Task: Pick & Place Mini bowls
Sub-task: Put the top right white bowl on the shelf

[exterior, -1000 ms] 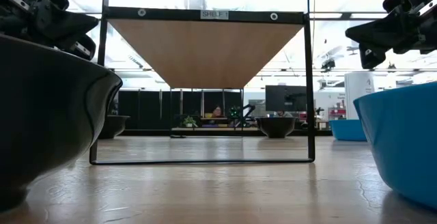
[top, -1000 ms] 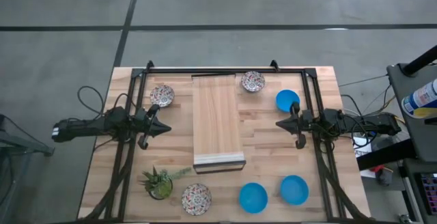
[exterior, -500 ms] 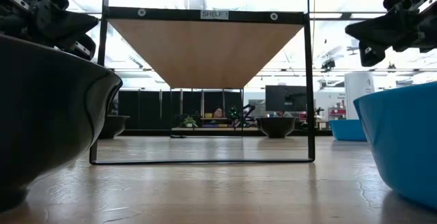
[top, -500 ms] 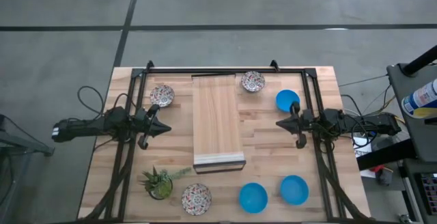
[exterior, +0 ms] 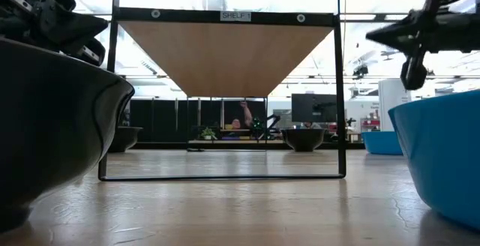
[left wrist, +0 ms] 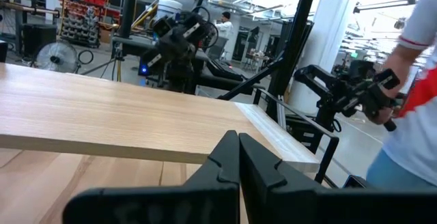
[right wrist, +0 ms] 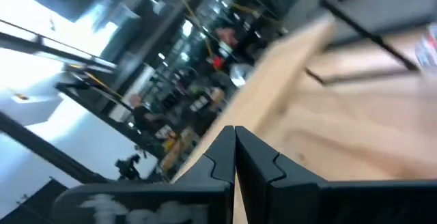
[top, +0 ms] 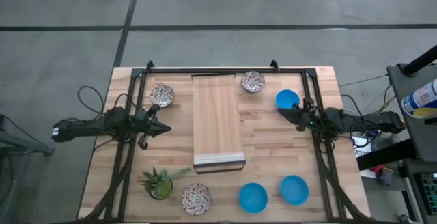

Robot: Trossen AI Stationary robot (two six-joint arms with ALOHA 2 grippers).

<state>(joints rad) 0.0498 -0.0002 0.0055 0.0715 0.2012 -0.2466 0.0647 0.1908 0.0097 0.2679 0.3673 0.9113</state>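
From above, a wooden table (top: 95, 156) carried a black frame with a wooden shelf board (top: 217, 121) at its centre. The left gripper (top: 164, 128) hung left of the board, fingers pressed together. The right gripper (top: 281, 112) sat right of the board, fingertips together, just beside a blue bowl (top: 287, 100). Patterned bowls lay at far left (top: 162, 94), far centre (top: 252, 81) and near (top: 196, 198), by a potted plant (top: 160, 182). Two blue bowls (top: 253, 197) (top: 294, 190) lay near the front.

At table level, a blue bowl (exterior: 442, 156) loomed right and a dark-looking bowl (exterior: 52, 126) left.

The left wrist view showed closed fingers (left wrist: 225, 166) beside the board.

The right wrist view, blurred, showed closed fingers (right wrist: 222, 157).
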